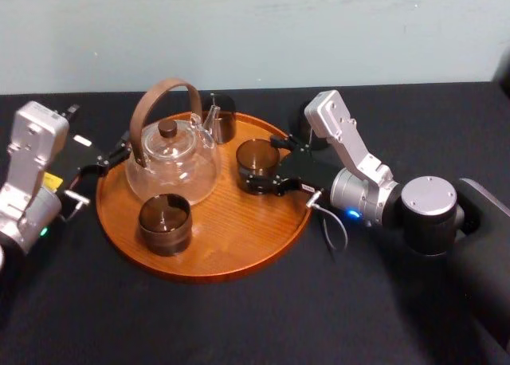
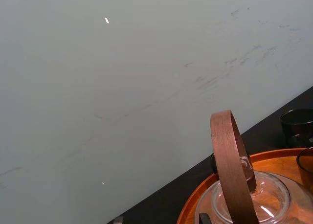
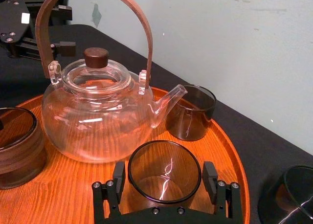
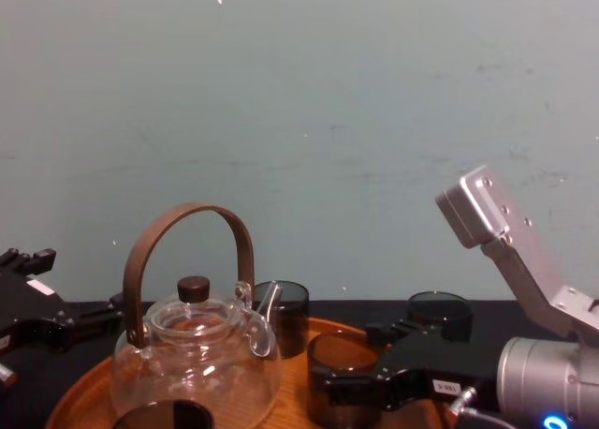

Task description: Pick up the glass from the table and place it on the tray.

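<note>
Smoked brown glass (image 1: 257, 159) between the open fingers (image 3: 210, 176) of the right gripper (image 3: 165, 175), not gripped. Base apparently down on the wooden tray (image 1: 231, 249), just inside the rim nearest the wrist. Judging by that, placement all but made, with only retreat left to do.

Possible trouble from here:

Tipping or skating on retreat. Likely cause: uneven withdrawal, one pad brushing the wall, nudging a light glass across smooth wood.

Dragging the glass back toward the wrist. Likely cause: a pad catching the wall on the way out, and the raised rim directly behind as a trip edge.

Knocking the glass teapot (image 1: 171, 162). Spout (image 3: 168, 99) close ahead of the fingertips, so any forward creep risks contact, and beyond it a second dark glass (image 3: 190, 111) tucked beside the spout.

Clipping the dark glass (image 3: 288, 194) out on the black table (image 1: 239, 325), off to the gripper's side near the forearm. Likely cause: a careless sideways swing during withdrawal.

Another brown glass (image 1: 165, 221) well across the tray, in front of the teapot, out of harm's way. Left gripper (image 1: 107, 162) idle at the tray's opposite edge.
</note>
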Robot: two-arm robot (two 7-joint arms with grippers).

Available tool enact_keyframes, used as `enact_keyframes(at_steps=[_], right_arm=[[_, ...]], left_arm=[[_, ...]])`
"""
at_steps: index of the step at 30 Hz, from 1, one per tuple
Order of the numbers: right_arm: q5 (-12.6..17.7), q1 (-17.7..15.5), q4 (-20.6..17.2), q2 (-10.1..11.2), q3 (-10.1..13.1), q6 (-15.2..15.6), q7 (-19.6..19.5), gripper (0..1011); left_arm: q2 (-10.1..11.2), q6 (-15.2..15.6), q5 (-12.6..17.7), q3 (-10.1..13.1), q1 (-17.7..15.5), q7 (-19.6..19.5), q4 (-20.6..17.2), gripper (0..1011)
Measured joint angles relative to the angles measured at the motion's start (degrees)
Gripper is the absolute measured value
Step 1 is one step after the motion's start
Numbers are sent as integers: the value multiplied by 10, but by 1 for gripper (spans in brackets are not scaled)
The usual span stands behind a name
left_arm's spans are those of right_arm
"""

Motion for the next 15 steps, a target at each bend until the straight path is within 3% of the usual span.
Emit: enact_keyframes(at_steps=[15], right_arm=[[1,0,1,0,0,1,0,1002]], left_arm=[[0,0,0,0,0,0,0,1001]])
